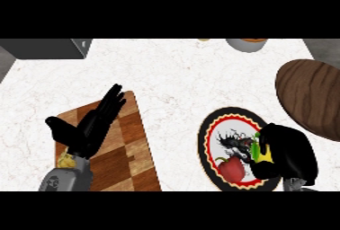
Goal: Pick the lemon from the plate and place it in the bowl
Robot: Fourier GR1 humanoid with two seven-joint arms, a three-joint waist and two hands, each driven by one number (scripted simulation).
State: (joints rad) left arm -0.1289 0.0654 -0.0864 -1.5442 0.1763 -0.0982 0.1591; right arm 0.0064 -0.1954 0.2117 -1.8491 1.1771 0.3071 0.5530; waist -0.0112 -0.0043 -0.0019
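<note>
A wooden cutting board (126, 152) with a checkered grain lies at the near left of the pale marbled counter (179, 76). A dark grey box-like block (43, 48) sits at the far left corner. At the far edge, right of centre, stands what may be a grey cup (246, 45), cut off.

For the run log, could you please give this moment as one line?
right hand: shut on lemon over plate | left hand: open, resting | bowl: no lemon

no readable text, labels, brands, numbers or signs on anything
</note>
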